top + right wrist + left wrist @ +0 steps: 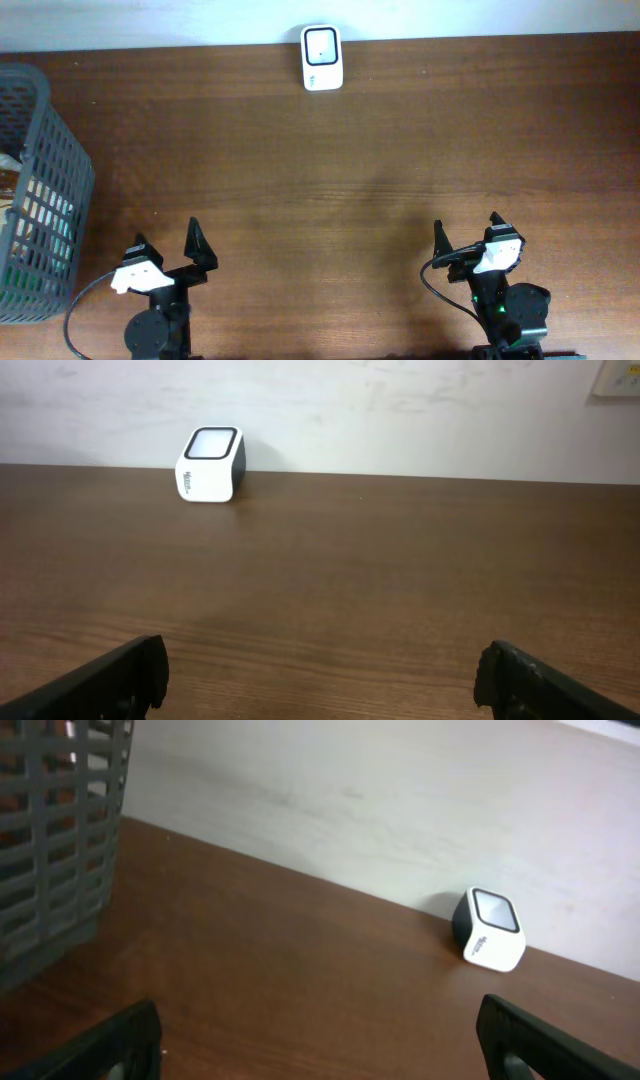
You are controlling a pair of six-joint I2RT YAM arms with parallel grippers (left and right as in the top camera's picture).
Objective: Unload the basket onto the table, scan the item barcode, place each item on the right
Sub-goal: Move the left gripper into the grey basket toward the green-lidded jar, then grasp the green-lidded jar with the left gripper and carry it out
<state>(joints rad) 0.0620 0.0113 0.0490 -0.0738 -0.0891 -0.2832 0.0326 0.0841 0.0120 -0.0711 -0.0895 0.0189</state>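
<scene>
Overhead view of the wooden table (320,170). White barcode scanner (322,58) at the far edge, close against the pale wall, roughly midway across, dark-framed window on its upper face. Grey mesh basket (40,190) at the left edge, holding pale and teal items seen only through the mesh and not identifiable. Left gripper (168,240) near the front edge, just right of the basket, jaws spread wide and empty. Right gripper (467,232) near the front edge on the opposite side, jaws likewise wide and empty. Both grippers well apart from the scanner. Wrist views: scanner far ahead of each pair of dark fingers, by the wall.
</scene>
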